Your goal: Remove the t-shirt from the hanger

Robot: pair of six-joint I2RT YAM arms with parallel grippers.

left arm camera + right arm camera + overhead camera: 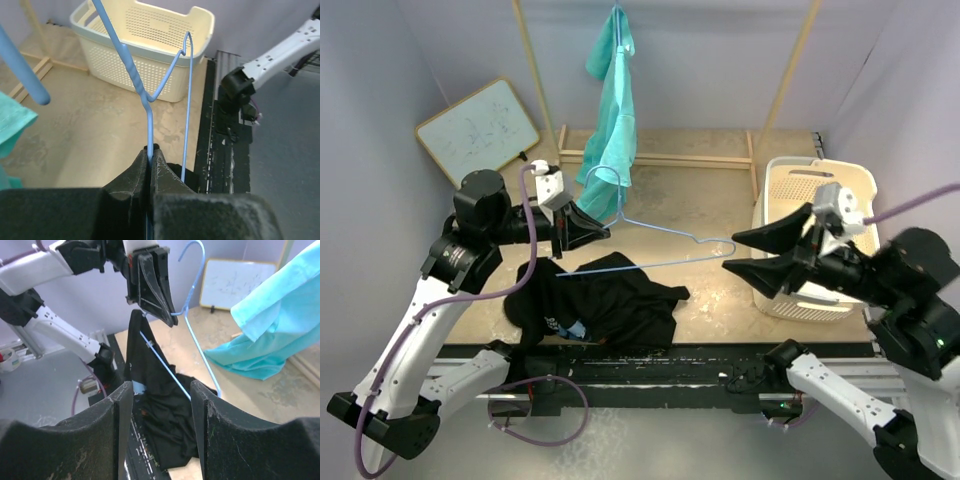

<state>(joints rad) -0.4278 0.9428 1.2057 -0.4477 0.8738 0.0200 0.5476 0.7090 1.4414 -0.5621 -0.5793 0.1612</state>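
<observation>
Left pincer (150, 151) pinching blue wire hanger (134, 76), black t-shirt (610, 305) heaped on bench (720, 190) beneath, one corner possibly hooked on hanger, right pincer (729, 250) spread beside hanger's far end.

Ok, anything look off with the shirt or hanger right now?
The black shirt lies crumpled on the table, yet one strip stretches up to the blue hanger beside the shut left hand, so it seems snagged there. The right hand is open, holding nothing.
</observation>
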